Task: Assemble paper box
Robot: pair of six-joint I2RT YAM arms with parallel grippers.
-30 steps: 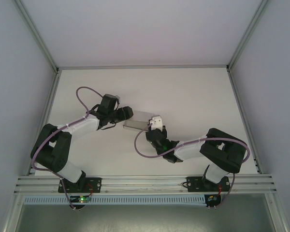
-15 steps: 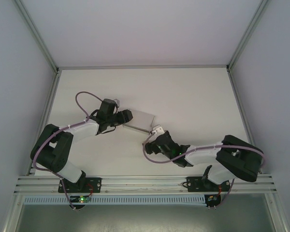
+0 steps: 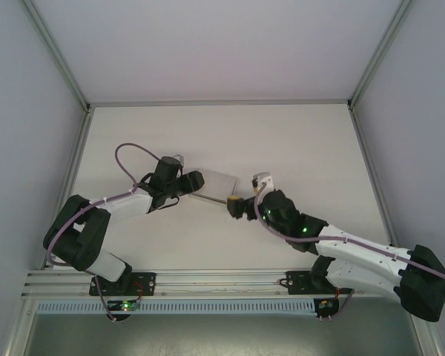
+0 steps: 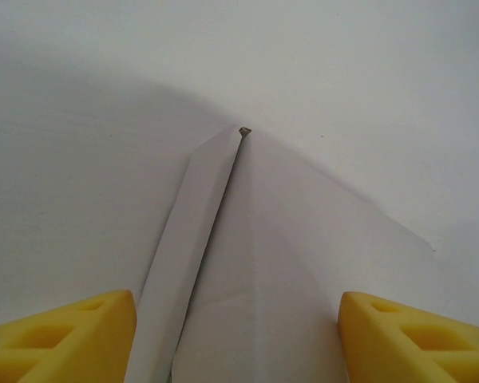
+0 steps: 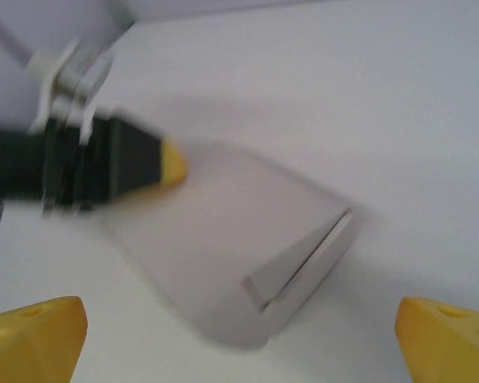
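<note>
The left claw (image 4: 238, 343) is set partly open, and the box (image 4: 255, 263) is taken between its yellow fingertips (image 4: 60, 335), one against each long side. The gap matches the width of the box, so a grip is judged, not a mere straddle. Ahead of this claw the box runs away to a far corner. A narrow panel (image 4: 188, 239) is folded along its left side there, and a thin seam is left showing. The box is probably held this way so that it is steadied while its other end is worked.

The right claw (image 3: 246, 191) is spread as wide as it goes, and nothing is held in it. Its fingertips (image 5: 32, 335) are seen at the lower corners of its own view. The near end of the box lies just ahead of them, and no contact is seen. At that end a flap (image 5: 303, 259) is seen lying against the end wall; whether it is fully tucked cannot be told, as the picture is blurred. A shadow is cast beneath that end, so it may be raised slightly off the tabletop (image 3: 297, 141).

A low closed form is already shown, so the task is judged nearly done. The open right claw seems placed for that end flap to be pressed home.
</note>
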